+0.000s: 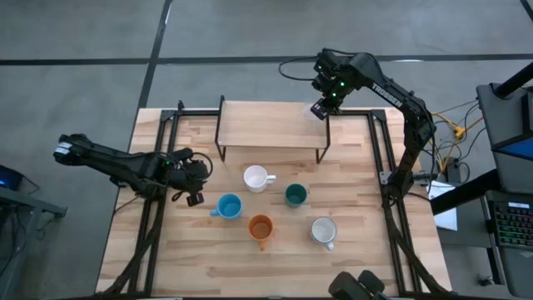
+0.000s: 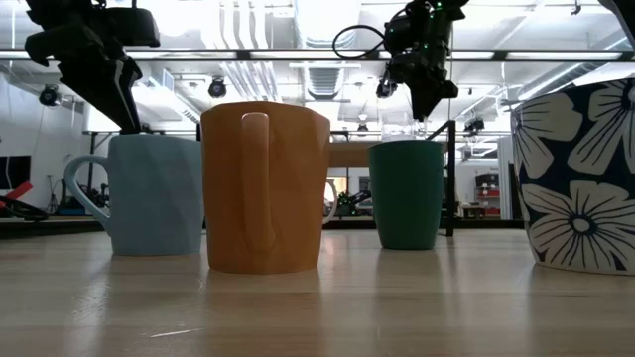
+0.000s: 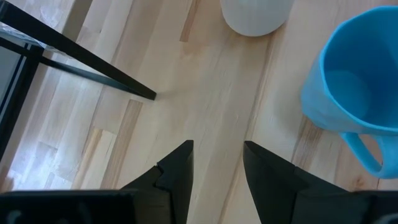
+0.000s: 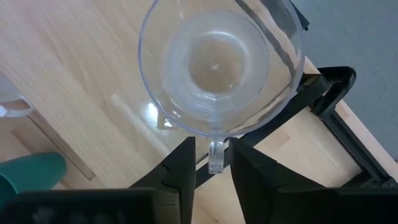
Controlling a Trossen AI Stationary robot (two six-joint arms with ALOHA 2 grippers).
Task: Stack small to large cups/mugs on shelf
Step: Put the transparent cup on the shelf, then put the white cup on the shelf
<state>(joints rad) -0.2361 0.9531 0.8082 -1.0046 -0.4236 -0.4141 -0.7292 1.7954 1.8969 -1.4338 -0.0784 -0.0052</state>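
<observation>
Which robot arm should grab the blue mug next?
Probably the left. The left gripper is open and empty beside the light blue mug, while the right gripper is busy releasing the clear glass on the shelf.

A plain white ceramic mug (image 1: 257, 177), a light blue mug (image 1: 228, 206), an orange mug (image 1: 261, 227) and a dark teal-green cup (image 1: 295, 195) show solid colours. The white-rimmed mug (image 2: 585, 178) carries white flowers on dark navy. The small glass cup (image 4: 219, 68) is clear.

Shelf (image 1: 266, 125) top bare left of clear glass (image 1: 310, 111); mugs crowd table front.
</observation>
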